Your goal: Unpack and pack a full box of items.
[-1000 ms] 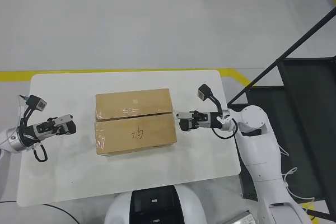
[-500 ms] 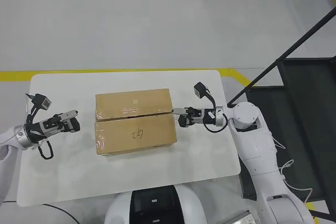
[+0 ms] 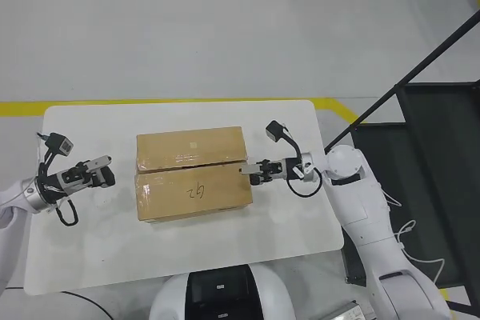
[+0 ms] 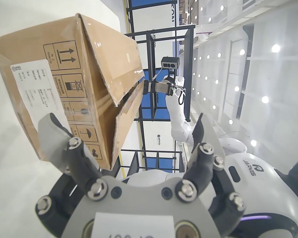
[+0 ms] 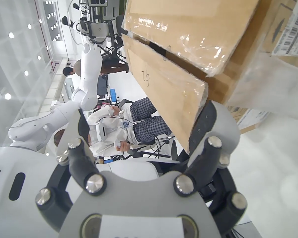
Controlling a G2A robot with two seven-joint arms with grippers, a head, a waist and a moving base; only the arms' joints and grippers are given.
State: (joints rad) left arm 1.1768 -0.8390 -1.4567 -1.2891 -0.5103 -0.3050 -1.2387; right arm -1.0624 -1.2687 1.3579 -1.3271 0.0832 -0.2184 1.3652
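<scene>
The cardboard box point(image 3: 194, 174) sits shut in the middle of the white bench point(image 3: 288, 232), its two top flaps meeting along a seam that gapes a little at both ends. Over the last second the right pincer point(image 3: 246, 170) has slid in from beside the box to the seam's end, fingers apart, one just beside the nearer flap's corner. The left pincer point(image 3: 108, 171), also spread, has edged closer but hangs short of the opposite end. Unpacking has probably not begun. The right arm seems placed to catch a flap and lift it.
</scene>
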